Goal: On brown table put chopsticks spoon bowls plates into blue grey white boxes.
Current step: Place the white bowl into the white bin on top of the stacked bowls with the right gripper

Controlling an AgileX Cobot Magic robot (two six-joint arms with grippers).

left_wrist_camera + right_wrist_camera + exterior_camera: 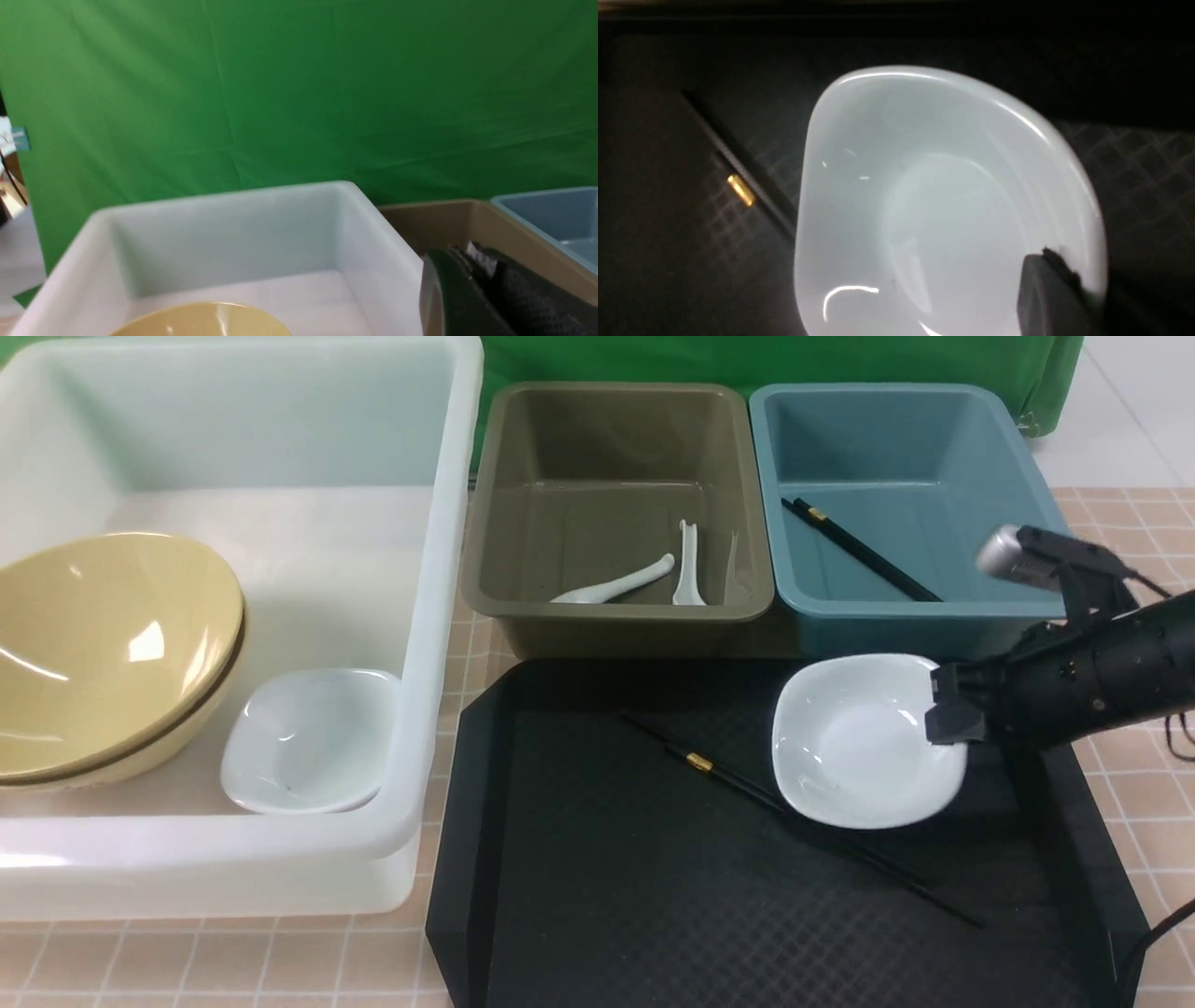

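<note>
Task mostly done, judging by what lies where.

- Tub (439, 616), left of the tray (597, 896): stacked yellow bowls (103, 644) and a second plate (313, 737) lie inside it.
- Grey box (607, 439), behind the tray: white spoons (616, 586) lie on its floor. I count at least two; a third pale shape beside them may be a reflection.
- Blue box (896, 439), behind the tray's right end: black chopsticks (864, 553) lie slantwise in it.

Left to do: two items on the tray.

- Plate (850, 737): at the tray's right side. Small, glossy white, shallow, rounded-square, bright highlights on the glaze. It looks slightly tipped; I cannot tell if it is off the tray.
- Loose chopsticks (700, 765): black, with a gold band, lying diagonally across the tray's middle and running under the plate's near edge. One stick or a pair, I cannot tell.

Right gripper (948, 709): clamped on the plate's right rim, with one finger (1045, 289) inside the lip in the wrist view. The glaze looks slick, so a rim pinch may slip.

Left gripper (467, 266): clenched, holding nothing, off beside the tub, away from the tray.
</note>
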